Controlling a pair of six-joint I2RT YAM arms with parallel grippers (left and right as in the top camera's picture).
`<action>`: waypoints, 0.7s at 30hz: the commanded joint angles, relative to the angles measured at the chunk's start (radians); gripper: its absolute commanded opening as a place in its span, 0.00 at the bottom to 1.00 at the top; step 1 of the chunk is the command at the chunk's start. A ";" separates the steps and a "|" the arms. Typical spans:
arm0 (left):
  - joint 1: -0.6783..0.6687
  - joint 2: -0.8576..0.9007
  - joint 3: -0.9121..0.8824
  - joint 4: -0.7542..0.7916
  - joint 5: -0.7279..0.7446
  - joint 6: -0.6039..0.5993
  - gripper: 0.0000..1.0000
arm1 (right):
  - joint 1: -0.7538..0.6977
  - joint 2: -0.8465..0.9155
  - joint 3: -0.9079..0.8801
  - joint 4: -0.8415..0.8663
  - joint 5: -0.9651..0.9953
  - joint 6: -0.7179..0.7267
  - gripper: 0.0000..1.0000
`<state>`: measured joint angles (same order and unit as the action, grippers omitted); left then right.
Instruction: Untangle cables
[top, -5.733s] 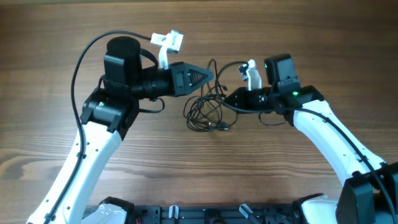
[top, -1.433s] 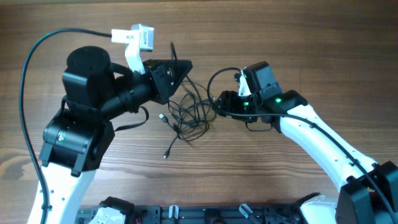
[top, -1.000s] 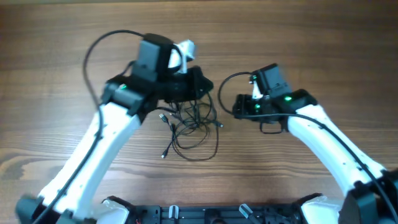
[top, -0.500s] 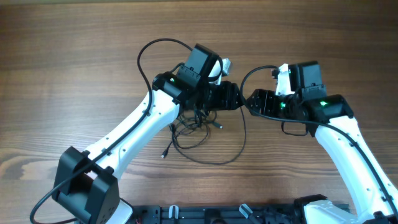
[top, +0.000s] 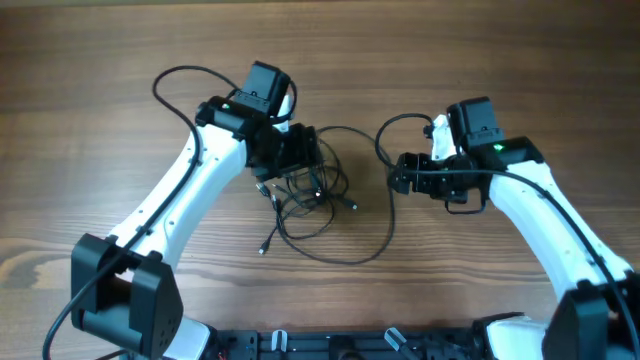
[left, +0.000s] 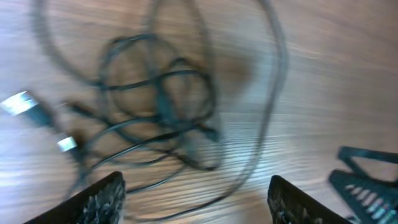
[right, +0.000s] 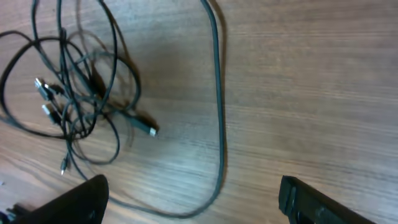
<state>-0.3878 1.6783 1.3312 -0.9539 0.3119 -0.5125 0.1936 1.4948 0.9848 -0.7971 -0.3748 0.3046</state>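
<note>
Your left claw (left: 196, 190) stands wide and empty above the tangled cables (top: 315, 195) on the worktop (top: 500, 60), hiding their upper part from overhead. Your right claw (right: 193, 190), wide too, holds nothing beside their long loop (right: 219, 112). Blur in the left wrist view leaves perhaps two plugs (left: 22, 102).

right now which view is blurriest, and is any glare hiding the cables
Left wrist view: heavy motion blur, the cables smear into soft streaks and the plug ends look ghosted. Right wrist view: mostly crisp, only slight doubling on a few strands. Overhead view: sharp, evenly lit, faint shadows, no glare on the table.
</note>
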 joint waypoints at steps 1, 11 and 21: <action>0.008 0.000 0.010 -0.020 -0.087 0.015 0.77 | 0.008 0.077 0.012 0.071 -0.027 -0.072 0.90; 0.008 0.000 0.010 -0.035 -0.087 0.015 0.78 | 0.013 0.200 0.011 0.253 -0.031 -0.069 0.83; 0.006 0.000 0.010 -0.034 -0.087 0.015 0.78 | 0.013 0.299 0.011 0.386 -0.089 -0.066 0.73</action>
<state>-0.3824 1.6787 1.3312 -0.9878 0.2352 -0.5098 0.2020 1.7546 0.9848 -0.4347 -0.3977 0.2512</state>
